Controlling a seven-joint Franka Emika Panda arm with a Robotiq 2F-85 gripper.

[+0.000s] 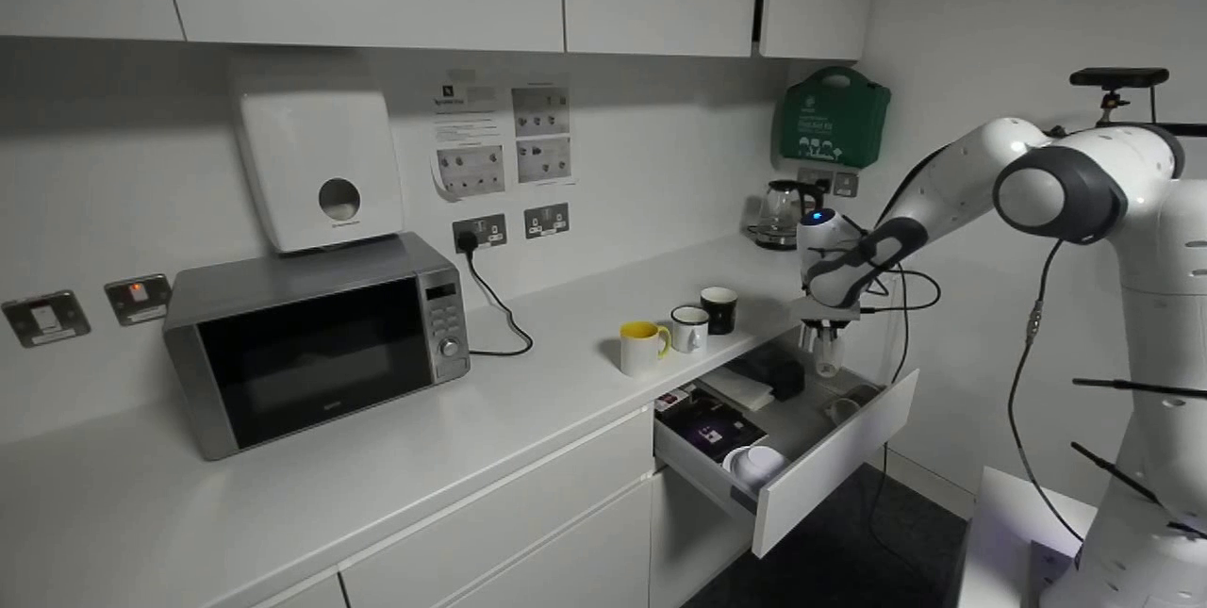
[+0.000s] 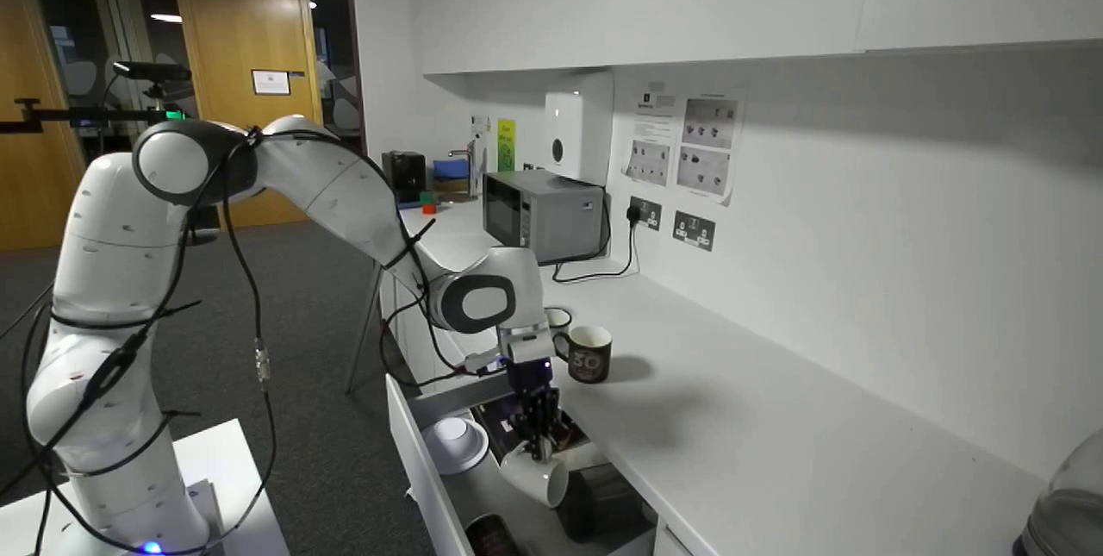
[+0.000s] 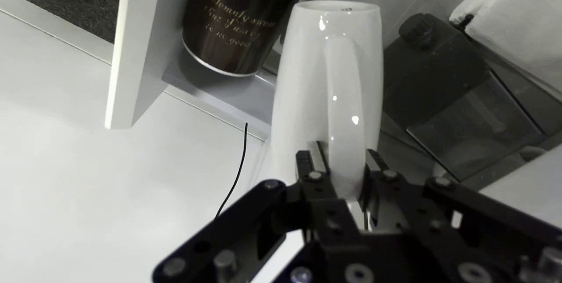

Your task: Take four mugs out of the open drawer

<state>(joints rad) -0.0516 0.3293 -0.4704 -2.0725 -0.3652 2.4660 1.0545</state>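
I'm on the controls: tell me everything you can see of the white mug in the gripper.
The white mug is glossy and looks ceramic, with smooth, gently curved sides and one strap-like handle running along its side. The gripper is closed on that handle. In an exterior view the mug is tilted, at the open drawer. Small dark marks show at the end away from the gripper. I can't tell whether it touches anything in the drawer.

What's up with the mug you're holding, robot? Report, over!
Gripper shut on the handle of the white mug. Mug tilted, over or inside the open drawer. Black mug on the counter nearby, maybe in the way.
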